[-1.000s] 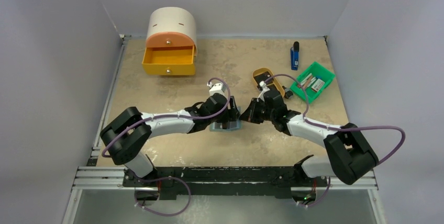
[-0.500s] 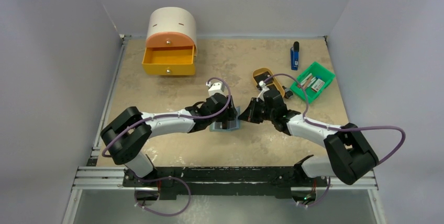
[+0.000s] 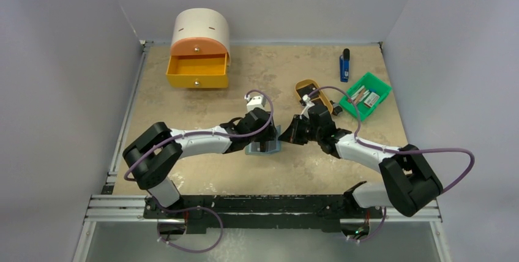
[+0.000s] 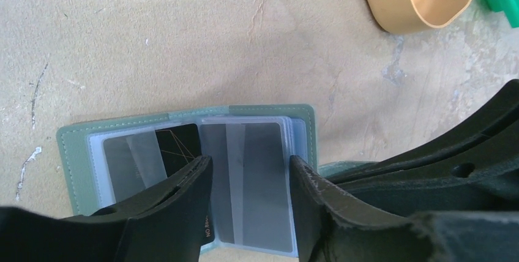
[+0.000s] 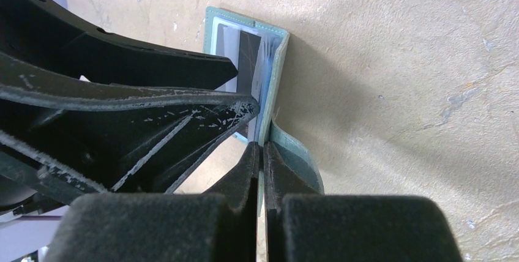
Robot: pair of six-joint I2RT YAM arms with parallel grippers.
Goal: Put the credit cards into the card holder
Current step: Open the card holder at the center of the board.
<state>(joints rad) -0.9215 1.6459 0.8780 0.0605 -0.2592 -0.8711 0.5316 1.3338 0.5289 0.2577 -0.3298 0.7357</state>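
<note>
Over the card holder (image 4: 245,139), lying open on the table (image 4: 183,41), the left gripper (image 4: 251,173) stands with fingers apart astride its right-hand pockets; the right gripper (image 5: 262,152) is pinched tight on the holder's right-edge flap. One black credit card (image 4: 180,142) sits in the holder's left pocket, a tan tray (image 4: 416,5) beyond it.

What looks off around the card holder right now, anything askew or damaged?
Nothing spilled or damaged. The card holder lies open, the right gripper shut on its side tab, so that cover looks slightly lifted. One credit card sits by the fold under the left gripper; whether it is fully pocketed is unclear.
</note>
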